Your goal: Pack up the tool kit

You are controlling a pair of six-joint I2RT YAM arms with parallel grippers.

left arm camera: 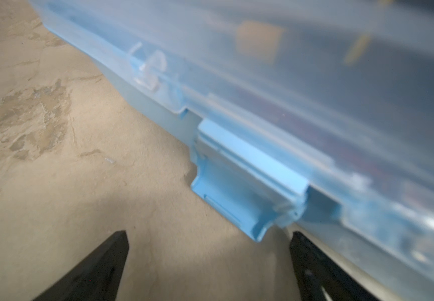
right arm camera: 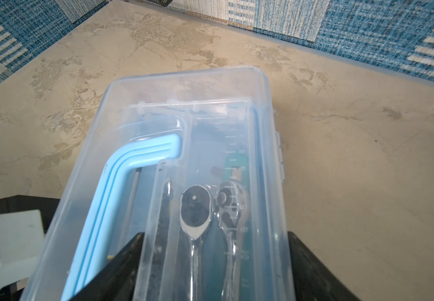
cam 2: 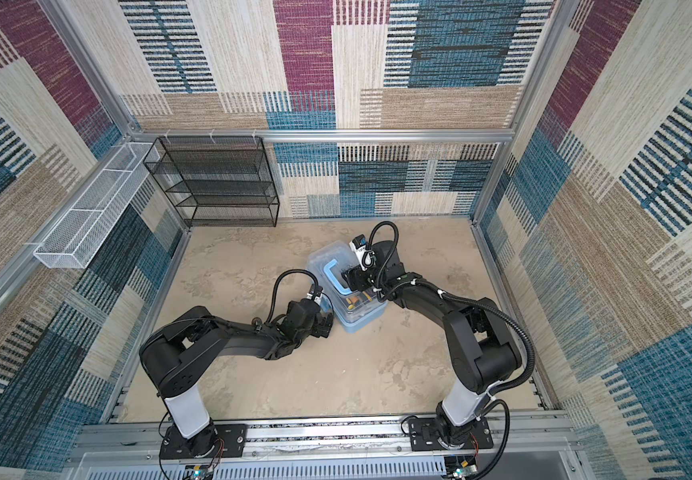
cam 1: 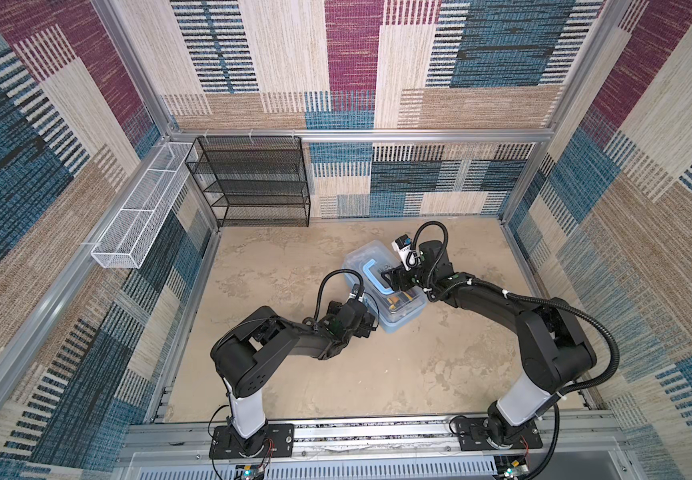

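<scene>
Currently: the white wire-mesh basket [cam 1: 136,212] hangs along the left wall, and the black wire-mesh rack [cam 1: 252,183] stands at the back left corner just beside it. Nothing shows in either.

Left gripper [cam 1: 371,325] is low over the table [cam 1: 294,374], at the near-left long side of the tool kit [cam 1: 394,322]. In the left wrist view its fingers [left arm camera: 101,265] are spread wide and grasp nothing. The blue latch [left arm camera: 239,187] lies just beyond the tips, between their lines. One finger sits close against the box wall; contact cannot be told.

The tool kit rests on the table right of centre and towards the back, turned diagonally, with its clear lid [cam 1: 356,259] down on the light-blue base. The blue handle [cam 1: 371,274] lies flat in its recess on the lid. Yellow and orange tool parts [cam 1: 398,300] show through the lid at the near end.

Right gripper [cam 1: 394,280] is over the lid from the right side, just beside the handle. In the right wrist view its fingers [right arm camera: 122,263] stand apart. One is over the lid next to the handle, the other at the lid's outer long edge. Whether they press on the lid cannot be told. Two ratchets [right arm camera: 195,216] lie side by side under the lid between the fingers, with a green piece [right arm camera: 234,161] beyond them.
</scene>
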